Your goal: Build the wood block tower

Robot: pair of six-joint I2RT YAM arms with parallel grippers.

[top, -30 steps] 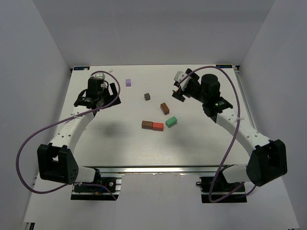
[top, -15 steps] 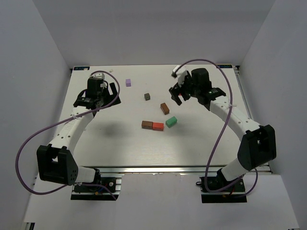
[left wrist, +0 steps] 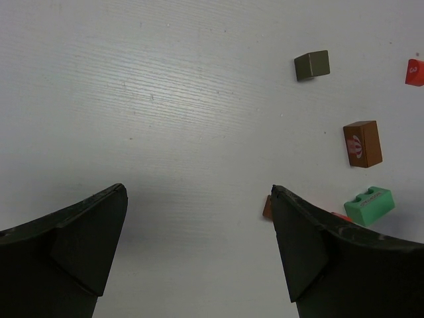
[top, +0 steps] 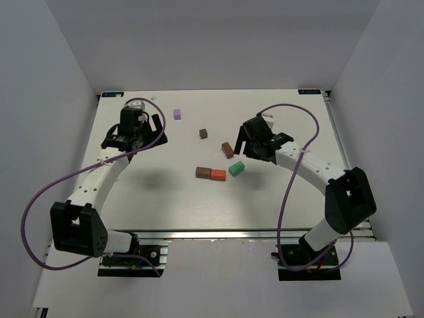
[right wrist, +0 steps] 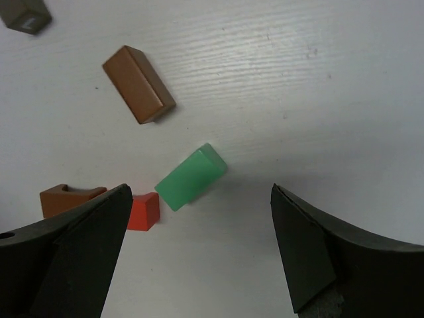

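The wood blocks lie loose on the white table, none stacked, so no tower stands. A brown block and a red block touch side by side. A green block lies just right of them, a brown bar above it, a dark grey cube and a lilac cube farther back. My right gripper is open and empty, close above the green block, with the red block and brown bar in view. My left gripper is open and empty at the far left.
The left wrist view shows bare table between the fingers, with the dark grey cube, brown bar and green block off to the right. Grey walls enclose the table. Purple cables loop beside both arms.
My right arm has swung toward the front from the back of the table, bringing its open gripper down over the green block. The left arm and the blocks have not moved.
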